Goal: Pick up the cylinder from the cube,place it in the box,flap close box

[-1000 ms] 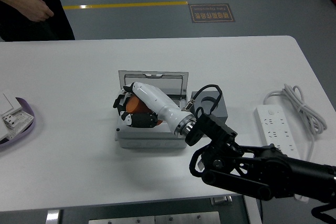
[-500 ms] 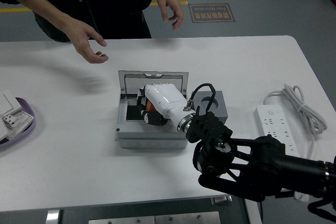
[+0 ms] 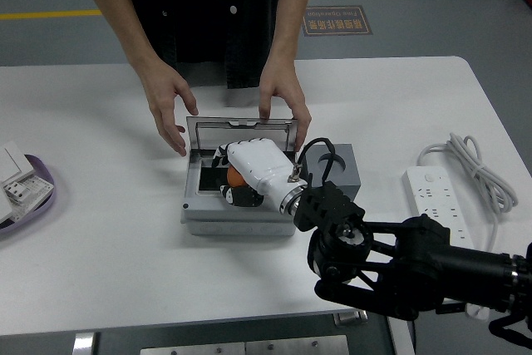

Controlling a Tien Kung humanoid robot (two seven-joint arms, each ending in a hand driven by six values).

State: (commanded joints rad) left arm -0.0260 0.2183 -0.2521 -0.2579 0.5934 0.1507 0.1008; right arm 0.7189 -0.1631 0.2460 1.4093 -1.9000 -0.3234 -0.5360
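Note:
My right hand [image 3: 237, 174], white-shelled with black fingers, is inside the open grey box [image 3: 199, 215] with its fingers curled on the orange cylinder [image 3: 236, 179]. The box lid [image 3: 239, 127] stands upright at the back. The dark grey cube [image 3: 349, 174] sits just right of the box, its round top recess bare. A person at the far side holds both hands at the box: one hand [image 3: 170, 106] at the lid's left end, the other hand [image 3: 285, 103] on its right end. My left arm is out of view.
A white power strip [image 3: 434, 197] with a coiled cable [image 3: 467, 155] lies at the right. A purple-rimmed tray [image 3: 25, 193] with white parts sits at the left edge. My black right arm [image 3: 407, 268] crosses the near right of the table.
The person has stepped in and brought both hands down to the box lid. My right hand has shifted right and deeper into the box with the cylinder.

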